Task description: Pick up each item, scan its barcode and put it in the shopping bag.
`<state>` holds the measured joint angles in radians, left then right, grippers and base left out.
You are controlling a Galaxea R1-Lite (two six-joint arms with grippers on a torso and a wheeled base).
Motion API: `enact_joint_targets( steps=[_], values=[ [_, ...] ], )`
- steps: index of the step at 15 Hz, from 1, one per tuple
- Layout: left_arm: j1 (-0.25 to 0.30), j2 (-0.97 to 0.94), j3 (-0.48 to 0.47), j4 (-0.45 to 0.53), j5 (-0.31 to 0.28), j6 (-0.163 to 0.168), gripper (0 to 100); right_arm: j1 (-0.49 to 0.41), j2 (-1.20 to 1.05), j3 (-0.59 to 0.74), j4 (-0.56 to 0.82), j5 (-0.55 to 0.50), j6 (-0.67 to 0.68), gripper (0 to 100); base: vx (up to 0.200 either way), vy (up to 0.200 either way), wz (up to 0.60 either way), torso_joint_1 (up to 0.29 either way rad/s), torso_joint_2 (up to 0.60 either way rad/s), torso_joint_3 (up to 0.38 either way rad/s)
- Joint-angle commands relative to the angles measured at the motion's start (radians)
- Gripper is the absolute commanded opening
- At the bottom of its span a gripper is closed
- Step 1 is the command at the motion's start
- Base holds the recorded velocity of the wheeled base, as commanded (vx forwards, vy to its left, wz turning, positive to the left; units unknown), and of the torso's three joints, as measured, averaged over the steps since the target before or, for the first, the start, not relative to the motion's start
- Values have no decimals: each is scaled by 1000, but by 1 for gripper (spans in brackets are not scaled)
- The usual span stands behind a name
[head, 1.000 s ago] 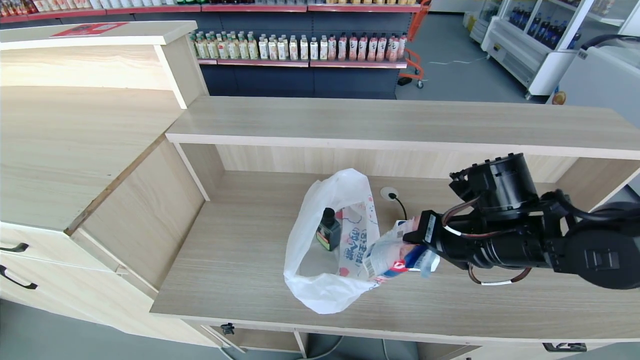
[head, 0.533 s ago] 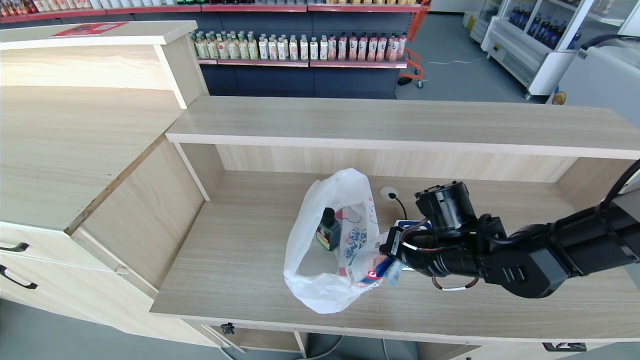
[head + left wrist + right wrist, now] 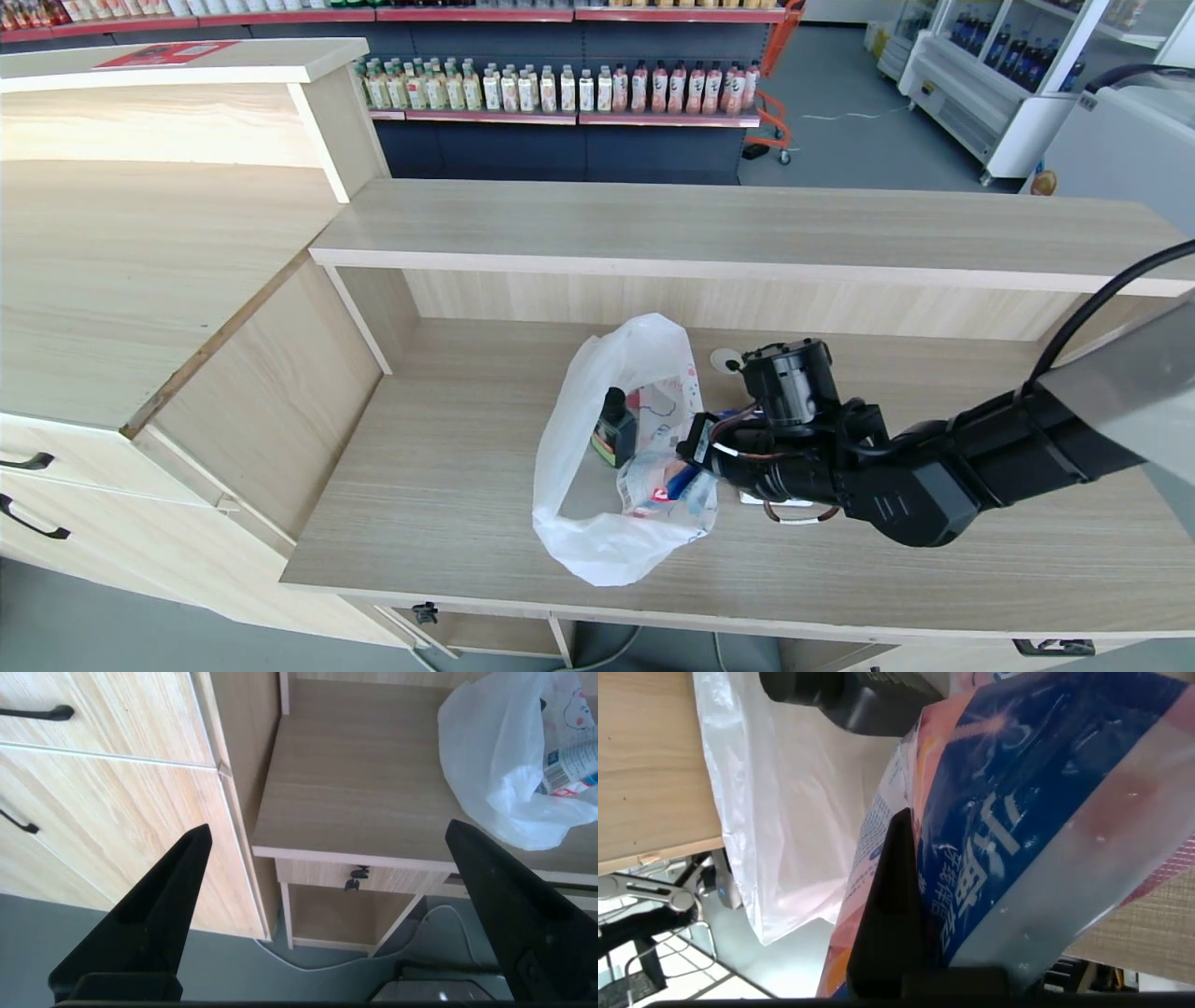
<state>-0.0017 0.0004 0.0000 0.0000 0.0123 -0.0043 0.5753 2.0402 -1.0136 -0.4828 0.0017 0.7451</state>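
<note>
Head view: packet (image 3: 665, 481) held low in the mouth of the shopping bag (image 3: 597, 551).
The packet is clamped by the right gripper (image 3: 689, 469), whose fingertips are largely hidden by the film and the bag's plastic. Inside the bag a dark bottle (image 3: 613, 431) is stood upright at the packet's 11 o'clock. Bare counter (image 3: 448, 504) is seen at the bag's 9 o'clock, bounded by the side wall. The left gripper (image 3: 327, 831) is held wide open and empty, off the counter's front edge.

light wood counter (image 3: 439, 485), raised ledge (image 3: 747, 229) along its far side. round cable port (image 3: 724, 359) with black cord, far centre. drawers (image 3: 65, 504) with black handles, near left. bottle shelves (image 3: 560, 91) far behind; orange trolley (image 3: 777, 112) and glass-door coolers (image 3: 1004, 70), far right.
</note>
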Motion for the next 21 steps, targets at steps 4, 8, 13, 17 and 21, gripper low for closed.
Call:
enact_joint_targets(
  steps=[4,8,13,17,21],
  values=[
    [0,0,0,0,0,0,100,6,67,-23,-73,-2,2,0,0,0,0,0,0,0],
    [0,0,0,0,1,0,100,12,117,-57,-83,-8,-3,0,0,0,0,0,0,0],
    [0,0,0,0,0,0,100,44,181,-62,-94,-48,-9,0,0,0,0,0,0,0],
    [0,0,0,0,0,0,100,47,215,-105,-97,-48,-44,0,0,0,0,0,0,0],
    [0,0,0,0,0,0,100,44,218,-126,-112,-42,-64,100,0,0,0,0,0,0]
  ],
)
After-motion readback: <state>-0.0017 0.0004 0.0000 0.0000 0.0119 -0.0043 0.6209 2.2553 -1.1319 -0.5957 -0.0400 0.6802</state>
